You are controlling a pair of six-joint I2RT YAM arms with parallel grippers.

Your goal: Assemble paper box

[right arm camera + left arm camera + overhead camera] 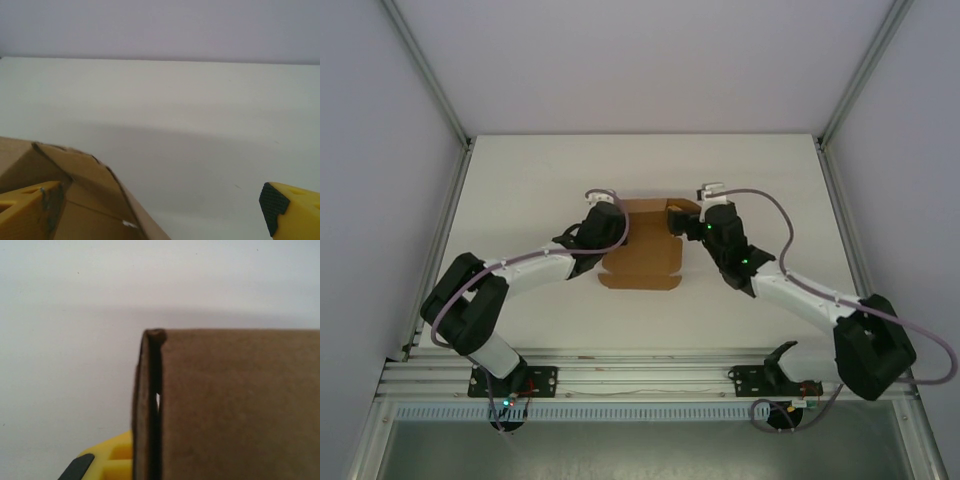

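Paper box on white table. Right gripper spread wide, one finger against flap. Left gripper opening: cannot tell.

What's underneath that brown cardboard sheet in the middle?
The cardboard lies on the white table, which shows all around it. The patch of table directly beneath is covered by the sheet, so anything there cannot be seen.

Lab robot cell: white table, aluminium frame, plain enclosure walls.

Open table beyond paper box
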